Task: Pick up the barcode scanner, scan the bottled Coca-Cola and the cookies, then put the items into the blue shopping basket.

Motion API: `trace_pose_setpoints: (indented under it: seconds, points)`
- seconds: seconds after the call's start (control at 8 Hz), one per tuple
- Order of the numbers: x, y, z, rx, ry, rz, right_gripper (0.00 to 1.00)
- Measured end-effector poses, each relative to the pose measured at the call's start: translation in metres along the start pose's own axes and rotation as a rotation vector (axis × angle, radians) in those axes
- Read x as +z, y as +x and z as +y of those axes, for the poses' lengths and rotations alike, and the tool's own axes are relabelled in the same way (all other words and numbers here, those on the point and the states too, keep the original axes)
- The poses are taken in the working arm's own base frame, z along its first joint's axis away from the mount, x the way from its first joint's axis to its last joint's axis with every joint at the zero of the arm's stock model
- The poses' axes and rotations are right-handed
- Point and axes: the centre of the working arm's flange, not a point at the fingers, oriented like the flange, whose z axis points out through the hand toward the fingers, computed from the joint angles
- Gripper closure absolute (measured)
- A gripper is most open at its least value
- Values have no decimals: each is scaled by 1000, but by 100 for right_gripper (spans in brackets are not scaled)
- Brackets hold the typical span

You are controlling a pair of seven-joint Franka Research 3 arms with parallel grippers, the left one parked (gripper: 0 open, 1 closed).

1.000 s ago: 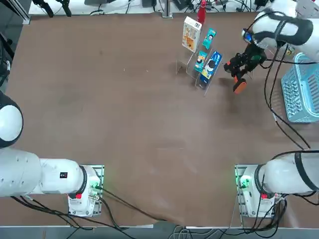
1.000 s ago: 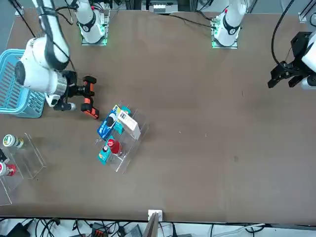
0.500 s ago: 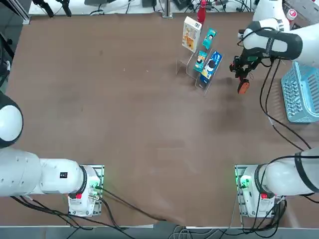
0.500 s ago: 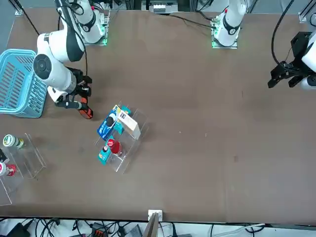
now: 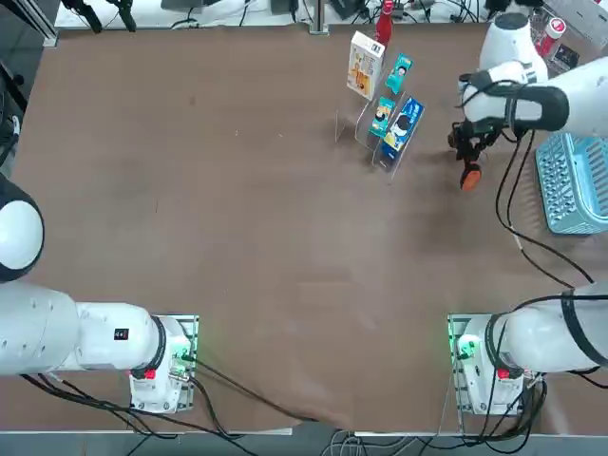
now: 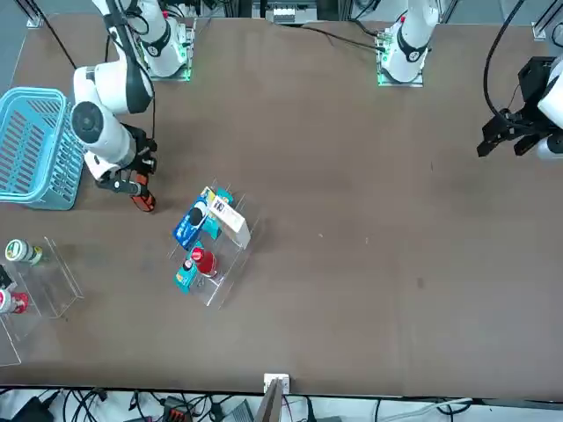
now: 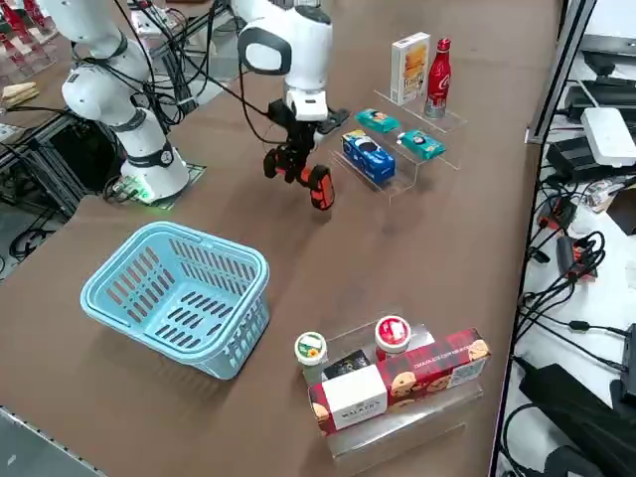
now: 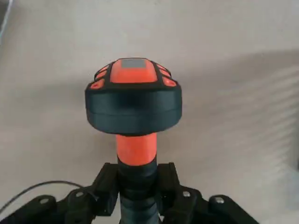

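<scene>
Black-and-orange handheld barcode scanner (image 8: 134, 100) sits in my right gripper (image 8: 138, 186), its fingers closed on the rounded handle; I see both beside the light-blue slotted plastic basket (image 7: 179, 296), its walls rigid mesh.

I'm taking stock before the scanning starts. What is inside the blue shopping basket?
The blue shopping basket shows only its slotted floor and inner walls, with no item on them. Nothing covers its inside in the right side view.
</scene>
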Motion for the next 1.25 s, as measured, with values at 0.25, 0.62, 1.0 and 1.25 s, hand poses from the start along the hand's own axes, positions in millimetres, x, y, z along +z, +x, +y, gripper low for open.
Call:
trace_pose_setpoints:
  seconds: [0.25, 0.62, 1.0, 1.25]
  points:
    - [21, -7, -4, -11, 1, 12, 56]
    - [45, -14, -5, -14, 0, -6, 56]
    - [55, -15, 0, -3, 5, -10, 56]
    - [70, -19, 8, 12, 16, -11, 56]
